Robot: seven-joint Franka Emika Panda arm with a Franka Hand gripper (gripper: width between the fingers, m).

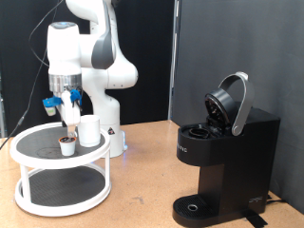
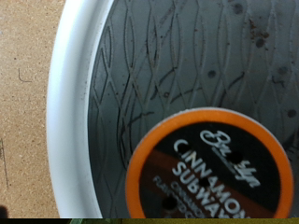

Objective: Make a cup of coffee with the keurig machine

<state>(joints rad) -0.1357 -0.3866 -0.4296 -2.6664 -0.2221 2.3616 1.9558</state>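
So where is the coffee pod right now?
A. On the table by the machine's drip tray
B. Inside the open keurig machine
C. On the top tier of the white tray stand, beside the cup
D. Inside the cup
C: the pod sits on the upper tier of the tray stand next to the cup, under the gripper; the keurig machine stands apart, lid raised.

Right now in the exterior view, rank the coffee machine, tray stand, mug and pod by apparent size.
1. Coffee machine, lid open
2. Tray stand, nearly as big
3. Mug
4. Pod
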